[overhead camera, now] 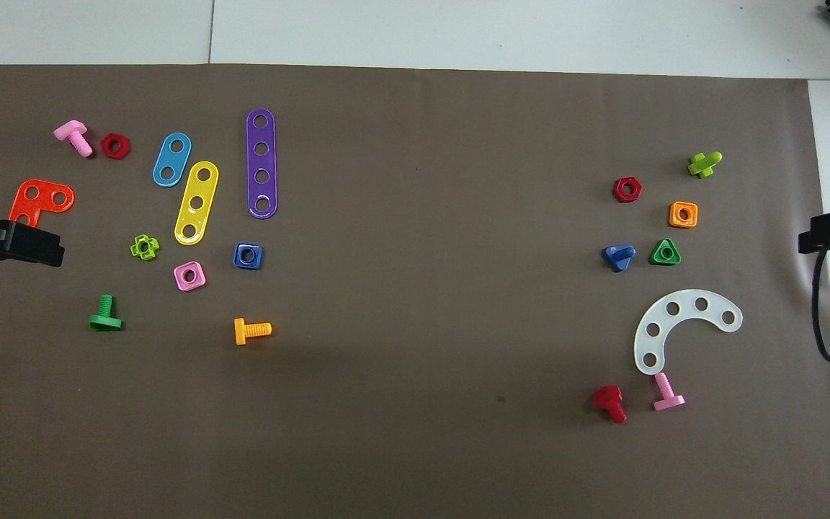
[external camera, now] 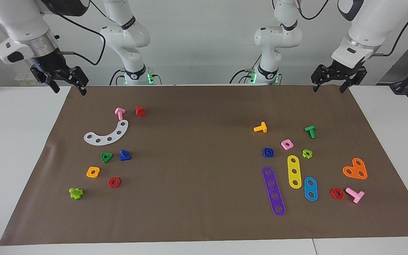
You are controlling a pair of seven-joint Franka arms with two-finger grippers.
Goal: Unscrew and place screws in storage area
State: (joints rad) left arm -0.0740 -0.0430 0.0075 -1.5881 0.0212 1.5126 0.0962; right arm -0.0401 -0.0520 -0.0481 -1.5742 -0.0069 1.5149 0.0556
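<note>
Blue plastic triangular-headed bolt (external camera: 125, 155) lying beside the green triangular nut (external camera: 106, 157) near my right arm's end of the brown surface (external camera: 204, 117), matching blue square nut (external camera: 268, 152) well apart toward my left arm's end, my right claw (external camera: 68, 85) and left claw (external camera: 328, 85) both spread open, empty, raised over the middle of the surface's two ends.

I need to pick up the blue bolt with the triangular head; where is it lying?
The small blue plastic triangular-headed bolt lies toward the right arm's end of the brown mat, beside the green triangular nut.
</note>
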